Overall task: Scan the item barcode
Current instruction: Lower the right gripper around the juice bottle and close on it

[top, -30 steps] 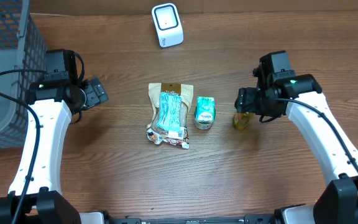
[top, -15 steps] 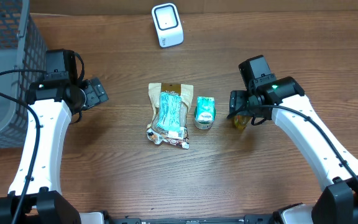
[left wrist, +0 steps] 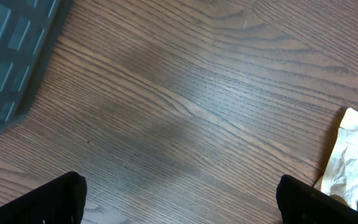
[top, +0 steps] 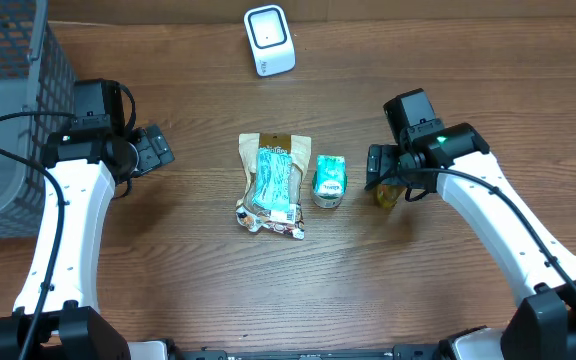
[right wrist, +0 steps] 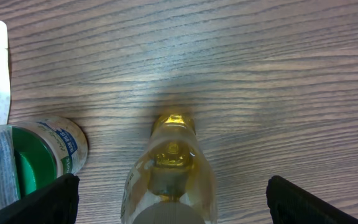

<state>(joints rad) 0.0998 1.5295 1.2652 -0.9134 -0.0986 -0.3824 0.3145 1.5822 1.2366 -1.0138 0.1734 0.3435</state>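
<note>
Just to the right of the green-lidded can (right wrist: 36, 155), the right claw (right wrist: 173, 179) hangs over a small bottle of yellow liquid (right wrist: 173, 149). Its two fingers are spread wide on either side and touch nothing, so it is released, not grasping. I judge this to be the reach-to-grasp step, with the bottle as the item to scan. The next move calls for lowering and clenching on the body. The bottle then has to go past the can to the white barcode scanner (top: 269, 40) near the worktop's (right wrist: 272, 68) far edge, label turned to its window. It seems to stand upright, long axis vertical and cap pointing up at the claw, though I cannot be sure. Left of the can lies a snack pouch (top: 271, 183). Well beyond that, the left claw (left wrist: 179, 182) gapes over bare wood.
</note>
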